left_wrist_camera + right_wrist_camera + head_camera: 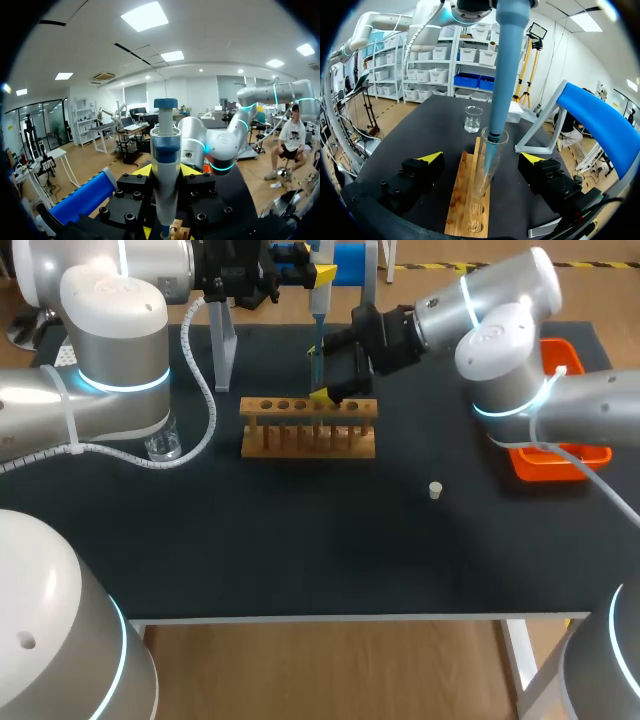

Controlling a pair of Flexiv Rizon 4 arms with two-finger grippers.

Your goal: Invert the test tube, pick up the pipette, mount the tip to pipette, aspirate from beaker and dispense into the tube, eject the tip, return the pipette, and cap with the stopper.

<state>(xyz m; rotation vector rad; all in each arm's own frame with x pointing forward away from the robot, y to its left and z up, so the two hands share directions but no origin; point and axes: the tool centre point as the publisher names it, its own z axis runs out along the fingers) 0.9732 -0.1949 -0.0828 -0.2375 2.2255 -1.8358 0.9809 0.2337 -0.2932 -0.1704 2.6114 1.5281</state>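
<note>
Pipette (505, 65) (blue-grey, upright) clamped in left gripper (166, 171) — dipping into clear test tube (490, 167) in wooden rack (464, 205); right gripper (482, 157) spread wide around tube, not touching.

The pipette (504, 60) stands in the tube (490, 150) between the right tool's (481, 159) spread fingers, blocking the rack (308, 440) from above. Bare desk (300, 550) fronts the rack, carrying only the stopper (435, 490).

Bright, even overhead light; white glare on left arm (105, 300); table (300, 550) dark, matte.
</note>
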